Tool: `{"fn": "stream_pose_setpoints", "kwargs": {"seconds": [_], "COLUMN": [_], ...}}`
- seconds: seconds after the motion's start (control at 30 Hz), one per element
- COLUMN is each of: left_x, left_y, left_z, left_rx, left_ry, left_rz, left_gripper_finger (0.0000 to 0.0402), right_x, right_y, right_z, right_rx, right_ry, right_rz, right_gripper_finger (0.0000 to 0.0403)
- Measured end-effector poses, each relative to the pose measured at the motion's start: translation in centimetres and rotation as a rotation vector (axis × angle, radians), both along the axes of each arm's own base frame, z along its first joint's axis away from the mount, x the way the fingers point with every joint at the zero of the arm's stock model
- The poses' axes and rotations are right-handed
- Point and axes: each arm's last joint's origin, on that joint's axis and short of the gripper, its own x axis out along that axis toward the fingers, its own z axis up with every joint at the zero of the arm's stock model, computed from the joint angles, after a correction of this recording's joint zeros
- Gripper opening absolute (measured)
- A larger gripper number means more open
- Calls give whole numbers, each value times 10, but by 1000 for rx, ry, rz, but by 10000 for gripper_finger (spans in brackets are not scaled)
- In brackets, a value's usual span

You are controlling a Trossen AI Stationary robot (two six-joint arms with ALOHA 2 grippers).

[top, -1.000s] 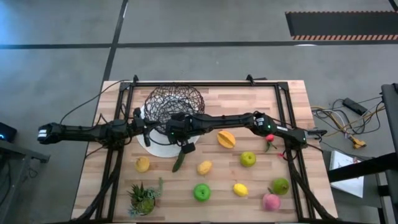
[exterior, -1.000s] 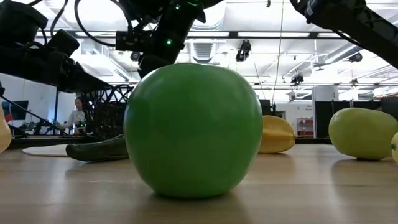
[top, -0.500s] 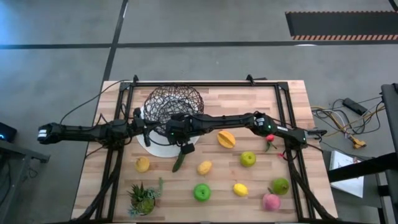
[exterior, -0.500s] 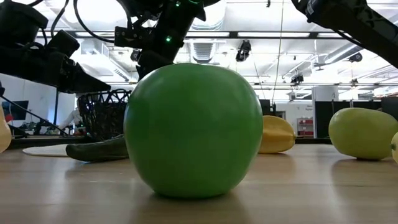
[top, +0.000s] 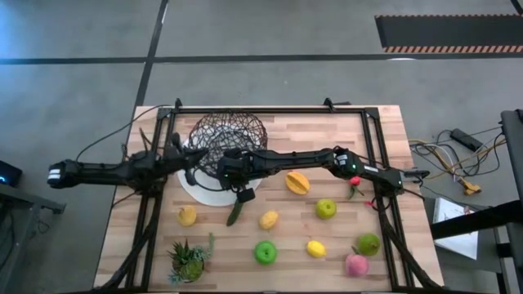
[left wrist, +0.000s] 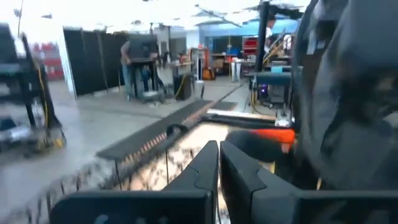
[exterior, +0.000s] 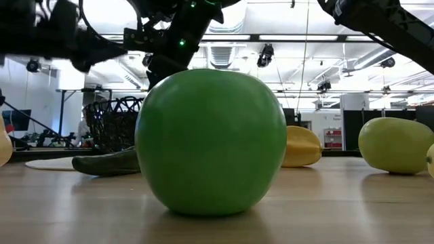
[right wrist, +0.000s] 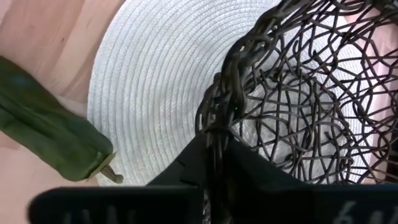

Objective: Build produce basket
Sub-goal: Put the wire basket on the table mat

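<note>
Nearest the low camera, a green apple (exterior: 210, 141) rests on the wooden counter (top: 278, 135); in the high view it lies at the counter's near edge, with a spiky potted plant (top: 188, 260) to one side and a yellow lemon (top: 315, 248), a green pear (top: 368, 243) and a pink peach (top: 355, 265) to the other. Farther from that edge lie a yellow piece (top: 187, 216), a second yellow piece (top: 268, 220) and a light green apple (top: 326, 209). A long dark green vegetable (top: 234, 211) lies with one end just beside the white plate (top: 204, 190). An orange piece (top: 297, 182) and a red piece with green top (top: 354, 187) lie beyond, beside the right arm.

The basket (top: 229, 137) of dark wire mesh stands over the far part of the white plate, empty of produce. The right end effector (top: 227, 166) is clamped narrowly on the basket's near rim; the right wrist view shows the mesh wall (right wrist: 292, 99) pinched between its fingers (right wrist: 186, 168). The left end effector (top: 186, 157) hovers just beside the basket, over the plate's edge, its fingers (left wrist: 205, 168) nearly closed on nothing.
</note>
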Motion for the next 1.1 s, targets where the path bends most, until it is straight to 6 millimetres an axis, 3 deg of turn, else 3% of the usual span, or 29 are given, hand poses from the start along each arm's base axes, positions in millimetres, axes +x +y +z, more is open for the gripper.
{"fn": "stream_pose_setpoints", "kwargs": {"seconds": [0.13,0.27,0.47,0.63,0.83,0.97,1.1], "left_x": [4,9,17,16,8,0,-12], "left_y": [-1,-1,-1,0,0,0,-1], "left_z": [35,53,55,61,76,84,89], "left_rx": [42,42,31,28,36,39,41], "left_ry": [41,83,151,189,130,78,22], "left_rz": [-43,-45,-45,-20,-8,-7,-6], "left_gripper_finger": [0,0,0,0,0,0,0], "right_x": [2,5,7,6,7,11,13], "right_y": [2,9,26,35,44,52,47], "right_z": [2,5,6,8,18,2,-11], "right_rx": [-24,-53,-82,-260,-101,-60,-64], "right_ry": [-26,-58,-80,-77,-141,-125,-90], "right_rz": [26,70,144,88,170,201,170], "right_gripper_finger": [17,16,15,14,13,13,13]}}
